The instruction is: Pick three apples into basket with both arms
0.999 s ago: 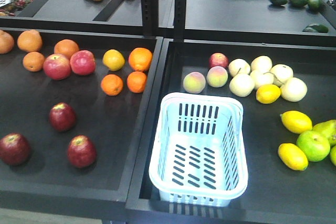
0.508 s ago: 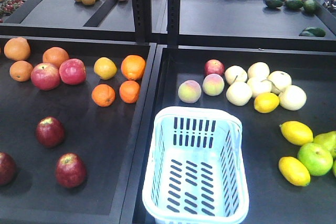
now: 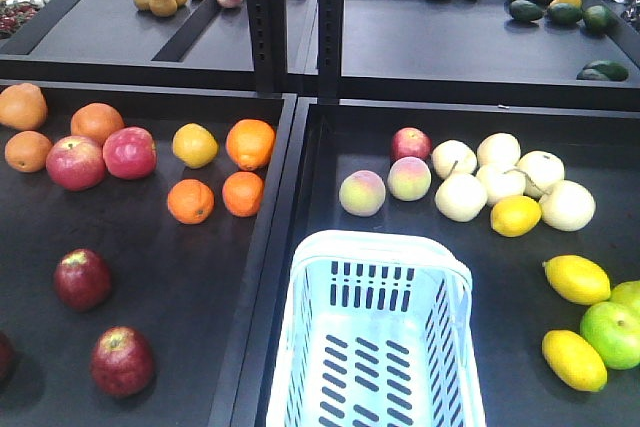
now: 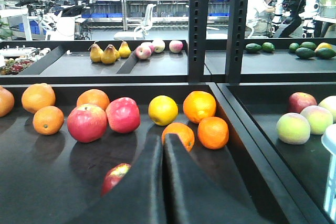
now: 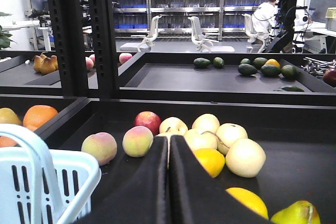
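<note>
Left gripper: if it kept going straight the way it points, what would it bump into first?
Most likely the orange just beyond the shut left gripper; the dark apple lies off to its left. Height above the tray is unclear, so it might pass over.

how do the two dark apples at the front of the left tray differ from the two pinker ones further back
Colour: the dark apples are deep maroon; the pink-red apples are lighter and rosier. Placing: the dark apples lie apart from each other near the front; the pink-red apples sit side by side next to the oranges. Both pairs are round and rest on the same black tray.
</note>
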{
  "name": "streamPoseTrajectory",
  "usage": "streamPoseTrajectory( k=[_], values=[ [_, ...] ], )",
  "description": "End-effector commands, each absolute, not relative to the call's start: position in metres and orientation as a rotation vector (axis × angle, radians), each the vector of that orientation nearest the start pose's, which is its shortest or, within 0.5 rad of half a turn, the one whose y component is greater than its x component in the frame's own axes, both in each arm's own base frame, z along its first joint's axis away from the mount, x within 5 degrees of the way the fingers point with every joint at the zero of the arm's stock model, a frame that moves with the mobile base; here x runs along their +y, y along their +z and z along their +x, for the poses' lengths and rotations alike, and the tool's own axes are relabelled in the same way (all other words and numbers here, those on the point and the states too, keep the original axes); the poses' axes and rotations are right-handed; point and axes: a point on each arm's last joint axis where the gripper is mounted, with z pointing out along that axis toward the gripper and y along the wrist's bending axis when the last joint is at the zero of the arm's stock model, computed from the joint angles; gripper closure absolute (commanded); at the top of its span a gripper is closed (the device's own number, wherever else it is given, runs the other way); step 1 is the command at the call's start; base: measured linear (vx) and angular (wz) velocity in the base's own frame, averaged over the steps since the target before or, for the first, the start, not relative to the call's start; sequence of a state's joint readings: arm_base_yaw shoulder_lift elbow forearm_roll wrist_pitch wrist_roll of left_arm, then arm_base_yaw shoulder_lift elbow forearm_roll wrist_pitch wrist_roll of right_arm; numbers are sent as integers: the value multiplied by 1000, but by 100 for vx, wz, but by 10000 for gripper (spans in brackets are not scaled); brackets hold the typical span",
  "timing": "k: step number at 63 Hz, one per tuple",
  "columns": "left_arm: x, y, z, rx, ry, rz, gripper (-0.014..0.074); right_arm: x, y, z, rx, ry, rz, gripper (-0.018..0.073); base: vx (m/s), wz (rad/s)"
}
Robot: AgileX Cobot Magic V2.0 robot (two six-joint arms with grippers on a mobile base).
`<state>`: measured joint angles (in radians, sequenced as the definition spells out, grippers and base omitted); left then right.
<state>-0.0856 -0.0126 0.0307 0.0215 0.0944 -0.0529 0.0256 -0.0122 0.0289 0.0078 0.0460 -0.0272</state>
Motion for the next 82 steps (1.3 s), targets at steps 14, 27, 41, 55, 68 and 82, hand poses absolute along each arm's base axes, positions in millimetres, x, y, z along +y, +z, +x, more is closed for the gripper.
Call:
streamPoseTrajectory(
  k=[14,27,41,55,68,82],
  values=[
    [-5,204,56,1514,-106,31,603,1,203,57,1478,-3,-36,568,5,-3],
    [-5,204,56,1514,-106,31,603,1,203,57,1479,-3,-36,568,1,-4],
    [-5,204,56,1514,-106,31,603,1,203,57,1479,-3,-36,568,0,-3],
    [-5,204,56,1514,-106,31,603,1,203,57,1479,-3,-36,568,1,-5],
    [-5,204,56,1514,-106,31,603,1,203,57,1479,-3,-36,568,1,-3],
    [-5,204,56,1514,-106,31,603,1,203,57,1479,-3,-36,568,0,-1]
  ],
)
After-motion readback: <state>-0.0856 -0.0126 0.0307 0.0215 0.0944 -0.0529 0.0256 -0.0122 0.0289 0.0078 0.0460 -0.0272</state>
